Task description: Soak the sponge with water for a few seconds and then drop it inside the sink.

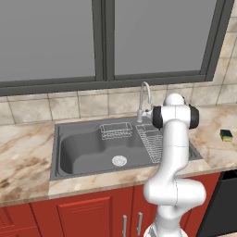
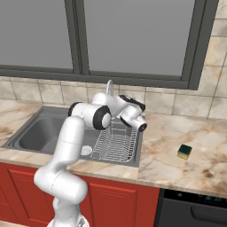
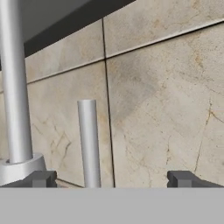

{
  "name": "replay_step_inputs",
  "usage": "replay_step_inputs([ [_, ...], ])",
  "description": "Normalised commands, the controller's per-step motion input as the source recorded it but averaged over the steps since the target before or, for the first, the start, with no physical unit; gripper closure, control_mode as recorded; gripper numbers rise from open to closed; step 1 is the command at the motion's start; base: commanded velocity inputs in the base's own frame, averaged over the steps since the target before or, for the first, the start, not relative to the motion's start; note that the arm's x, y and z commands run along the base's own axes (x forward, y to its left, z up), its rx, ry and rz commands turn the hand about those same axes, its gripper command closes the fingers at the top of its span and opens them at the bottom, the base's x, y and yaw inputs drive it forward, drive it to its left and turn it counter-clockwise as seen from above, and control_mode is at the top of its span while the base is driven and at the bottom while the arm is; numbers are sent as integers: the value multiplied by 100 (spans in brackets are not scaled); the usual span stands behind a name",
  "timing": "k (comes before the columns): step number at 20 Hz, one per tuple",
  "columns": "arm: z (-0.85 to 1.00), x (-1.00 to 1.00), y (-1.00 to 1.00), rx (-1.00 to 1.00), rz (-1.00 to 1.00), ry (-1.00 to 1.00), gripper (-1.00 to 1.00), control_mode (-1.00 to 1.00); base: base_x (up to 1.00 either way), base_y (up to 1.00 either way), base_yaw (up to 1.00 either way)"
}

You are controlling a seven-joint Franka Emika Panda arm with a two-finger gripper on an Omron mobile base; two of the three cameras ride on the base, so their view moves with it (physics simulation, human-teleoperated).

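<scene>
While the sponge (image 2: pixel 185 151) lies on the counter (image 2: pixel 177 133), our gripper (image 3: pixel 112 179) hangs spread wide by the faucet (image 3: pixel 13 87).

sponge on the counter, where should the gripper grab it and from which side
Come straight down on the sponge. It lies flat on the counter, green layer up, nothing close around it. Close the open gripper across its two short yellow sides, likely the narrower span.

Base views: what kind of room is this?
A home-style kitchen, rendered: a sink with a chrome faucet in a marble counter, red cabinets below, a sponge nearby.
</scene>
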Motion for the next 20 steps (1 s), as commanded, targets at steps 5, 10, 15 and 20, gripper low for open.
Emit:
replay_step_inputs([
  [5, 0, 0, 0, 3, -5, 0, -100, -100, 0, 0, 0],
  [10, 1, 0, -9, 3, 0, 1, -100, -100, 0, 0, 0],
  [15, 11, 0, -10, 0, -1, 8, -100, -100, 0, 0, 0],
  [20, 1, 0, -28, 3, -3, 9, -100, -100, 0, 0, 0],
])
